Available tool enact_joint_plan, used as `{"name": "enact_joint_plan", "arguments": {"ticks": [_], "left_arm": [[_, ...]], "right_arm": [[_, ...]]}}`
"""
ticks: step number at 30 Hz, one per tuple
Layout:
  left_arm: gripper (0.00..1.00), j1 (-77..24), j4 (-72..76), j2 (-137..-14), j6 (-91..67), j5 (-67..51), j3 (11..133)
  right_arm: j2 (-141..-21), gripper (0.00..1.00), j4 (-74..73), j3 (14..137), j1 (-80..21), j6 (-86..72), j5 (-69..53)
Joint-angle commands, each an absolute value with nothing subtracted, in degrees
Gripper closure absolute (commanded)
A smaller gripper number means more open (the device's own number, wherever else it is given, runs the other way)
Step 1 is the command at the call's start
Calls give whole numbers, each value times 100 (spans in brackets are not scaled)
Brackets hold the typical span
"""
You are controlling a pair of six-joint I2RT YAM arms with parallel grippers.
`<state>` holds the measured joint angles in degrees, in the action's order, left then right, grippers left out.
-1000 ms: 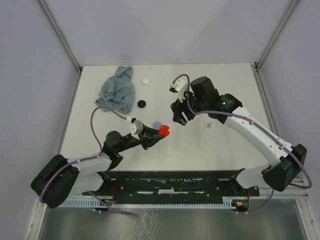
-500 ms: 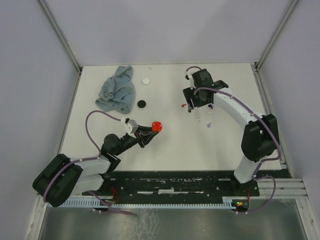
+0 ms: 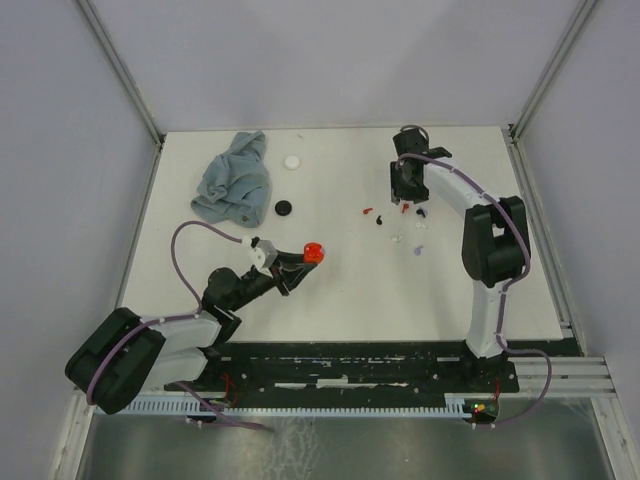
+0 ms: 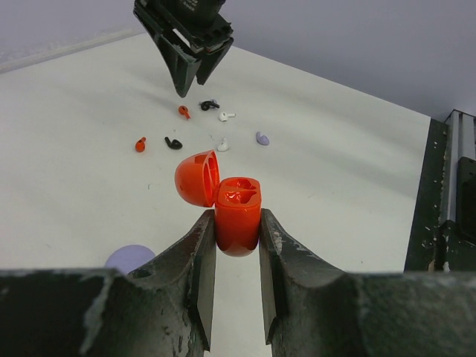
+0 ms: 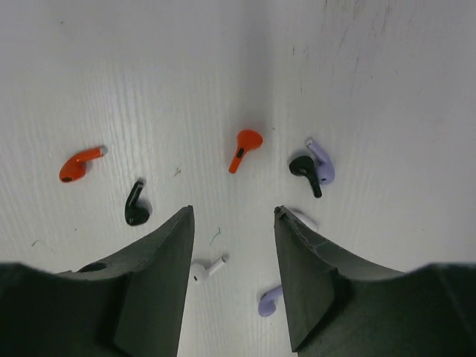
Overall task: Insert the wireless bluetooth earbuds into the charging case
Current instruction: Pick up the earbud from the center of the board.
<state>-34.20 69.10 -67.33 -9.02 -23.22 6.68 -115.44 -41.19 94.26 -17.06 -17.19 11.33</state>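
Left jaws: clenched on the red charging case [image 4: 238, 216], lid [image 4: 197, 178] swung open.
Right jaws: parted, nothing between them, hovering over the worktop [image 5: 149, 59].
Earbuds [image 5: 136, 204]: loose on the worktop under the right jaws, well apart from the left jaws.
Red earbud [image 5: 244, 149]: just beyond the right jaws' gap.

left hand [image 4: 236, 223]: clamped, raised | right hand [image 5: 232, 213]: jaws apart, pointing down

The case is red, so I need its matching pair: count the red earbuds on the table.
2. One red earbud lies at the cluster's left edge, near a black earbud; the other lies just ahead of the right gripper. Its fingers may hide more.
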Motion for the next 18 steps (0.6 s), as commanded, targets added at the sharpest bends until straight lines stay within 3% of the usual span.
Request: {"name": "enact_joint_plan", "arguments": {"ticks": [1,18], "left_arm": [[97,-3402,7074,-6645,-623,-2534,756],[97,-3401,7000,-6589,-665,-2781,826]], "right_arm": [[-11982,47,-4069,9896,-1543,-2108,1340],[-12916,58,-3988,10463,-1256,-2250,762]]}}
